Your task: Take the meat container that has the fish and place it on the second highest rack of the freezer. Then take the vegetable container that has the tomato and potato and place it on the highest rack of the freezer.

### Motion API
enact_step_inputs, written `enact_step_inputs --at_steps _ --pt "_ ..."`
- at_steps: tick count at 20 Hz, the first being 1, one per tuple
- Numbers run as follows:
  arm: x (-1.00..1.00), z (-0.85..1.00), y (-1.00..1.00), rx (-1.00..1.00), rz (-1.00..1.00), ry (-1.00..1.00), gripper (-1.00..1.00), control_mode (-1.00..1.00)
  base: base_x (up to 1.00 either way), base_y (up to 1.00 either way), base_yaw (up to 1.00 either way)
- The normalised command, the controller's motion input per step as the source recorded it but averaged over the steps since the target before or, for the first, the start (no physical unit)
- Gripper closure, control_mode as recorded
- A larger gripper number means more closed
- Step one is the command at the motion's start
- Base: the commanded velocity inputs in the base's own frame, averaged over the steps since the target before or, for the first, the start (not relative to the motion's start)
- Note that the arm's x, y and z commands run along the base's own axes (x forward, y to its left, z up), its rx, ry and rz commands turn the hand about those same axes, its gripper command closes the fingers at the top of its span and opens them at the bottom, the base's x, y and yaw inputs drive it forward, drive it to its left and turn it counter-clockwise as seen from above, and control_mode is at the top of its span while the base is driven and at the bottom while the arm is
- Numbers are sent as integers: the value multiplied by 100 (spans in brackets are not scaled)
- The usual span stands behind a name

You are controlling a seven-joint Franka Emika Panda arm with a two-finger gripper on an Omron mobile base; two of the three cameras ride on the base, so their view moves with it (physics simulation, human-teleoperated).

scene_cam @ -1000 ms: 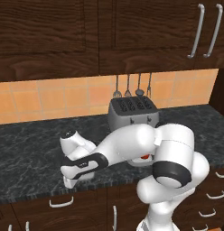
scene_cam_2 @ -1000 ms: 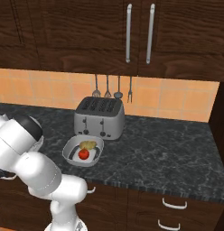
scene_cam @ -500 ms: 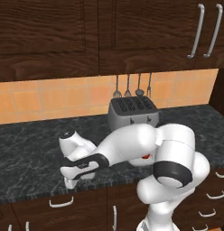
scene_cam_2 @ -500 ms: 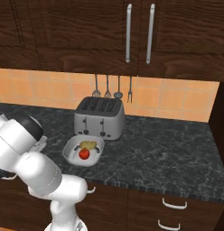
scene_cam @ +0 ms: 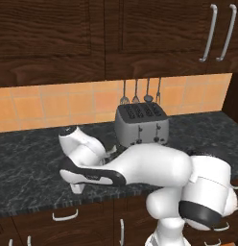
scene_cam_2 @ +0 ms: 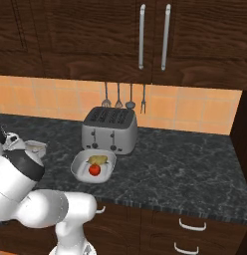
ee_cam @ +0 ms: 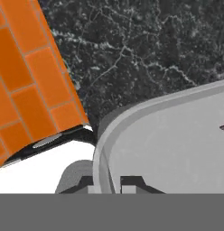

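Note:
The grey meat container point(ee_cam: 168, 144) shows close up in the hand view, and its rim runs down between my two finger tips. My gripper point(ee_cam: 108, 182) is shut on that rim. A dark sliver at the container's right edge may be the fish; I cannot tell. In the right base view a pale edge of the meat container point(scene_cam_2: 37, 147) peeks out beside my wrist at the far left. The vegetable container point(scene_cam_2: 93, 167) sits on the counter in front of the toaster, holding a red tomato point(scene_cam_2: 94, 170) and a potato point(scene_cam_2: 98, 160).
A silver toaster point(scene_cam_2: 109, 130) stands against the orange tiled wall, with utensils point(scene_cam_2: 118, 95) hanging above it. The dark stone counter point(scene_cam_2: 185, 164) stretches to the right. Dark cabinets point(scene_cam_2: 153, 35) hang overhead, and drawers point(scene_cam_2: 195, 226) lie below the counter edge.

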Motion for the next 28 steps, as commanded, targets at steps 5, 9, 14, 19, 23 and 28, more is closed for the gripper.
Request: enact_step_inputs --at_steps 5,9,14,19,23,28 --pt "-1 49 -83 0 4 -4 100 -100 0 0 0" --pt "0 52 -79 0 1 0 100 -100 0 0 0" --pt "-1 48 -83 0 1 0 100 -100 0 0 0" --pt "0 37 -92 0 3 0 100 -100 0 0 0" --pt "-4 34 -85 -1 3 0 100 -100 0 0 0" --pt "-7 28 -79 -3 2 0 100 -100 0 0 0"
